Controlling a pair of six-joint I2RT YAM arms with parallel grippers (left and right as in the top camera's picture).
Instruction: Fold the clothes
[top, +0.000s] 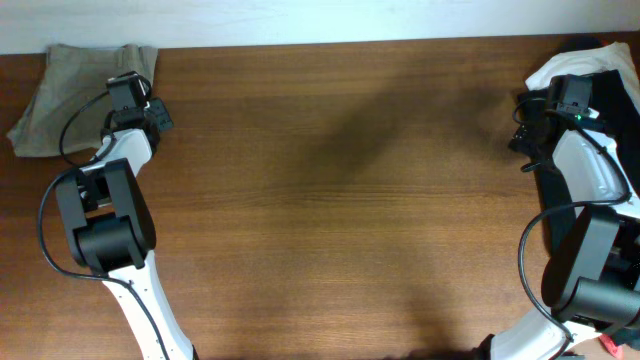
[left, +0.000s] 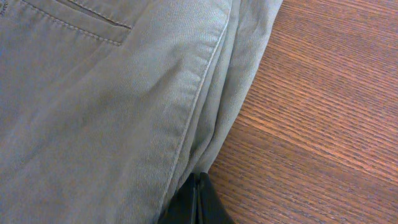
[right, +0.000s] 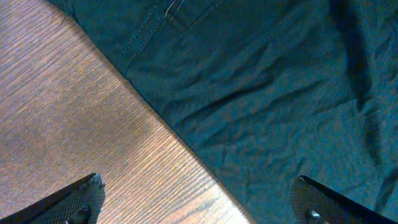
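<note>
The clothes (top: 70, 95) are a pale khaki garment lying folded flat in the far left corner of the table. In the left wrist view the clothes (left: 106, 118) fill the left side, with a pocket seam and layered edges. My left gripper (left: 198, 200) is shut, its tips touching the garment's right edge; no cloth shows between the fingers. It shows in the overhead view (top: 128, 90) at the garment's right side. My right gripper (right: 199, 202) is open wide and empty, straddling the edge of a dark garment at the far right (top: 568, 95).
A large dark navy garment (right: 280, 93) lies at the right edge of the table (top: 625, 100), with a white cloth (top: 555, 68) beside it. The brown wooden table (top: 340, 200) spans the middle between the arms.
</note>
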